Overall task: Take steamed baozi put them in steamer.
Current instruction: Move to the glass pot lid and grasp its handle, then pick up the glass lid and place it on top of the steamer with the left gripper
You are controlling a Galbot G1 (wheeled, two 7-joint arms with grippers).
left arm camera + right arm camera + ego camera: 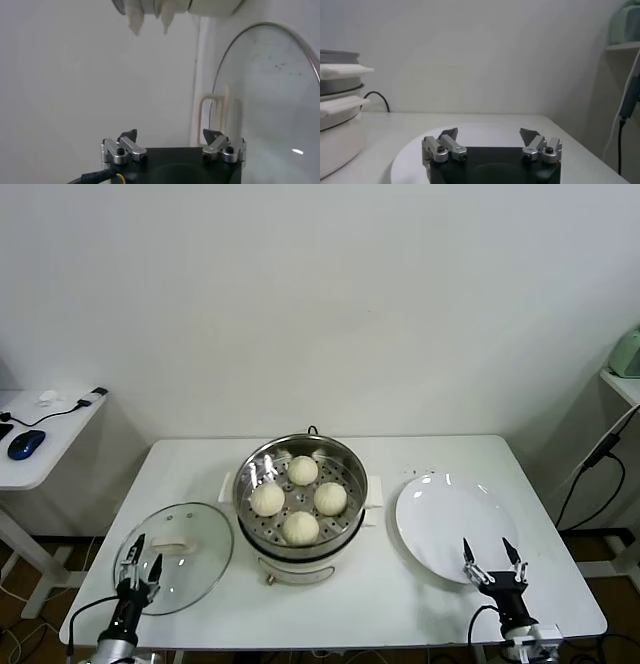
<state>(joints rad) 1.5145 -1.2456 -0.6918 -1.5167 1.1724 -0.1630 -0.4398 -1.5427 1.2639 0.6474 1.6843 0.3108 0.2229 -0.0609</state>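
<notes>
Several cream-white steamed baozi lie inside the steamer, a shiny steel pot on a cream base in the middle of the table. My left gripper stands open at the front left, over the near edge of the glass lid, with nothing between its fingers. My right gripper stands open at the front right, over the near edge of the white plate, also empty. In the left wrist view the left gripper faces the lid. In the right wrist view the right gripper looks across the plate, with the steamer off to one side.
The white table has its front edge just below both grippers. A side desk with a blue mouse stands at the far left. Cables hang beside a shelf at the right.
</notes>
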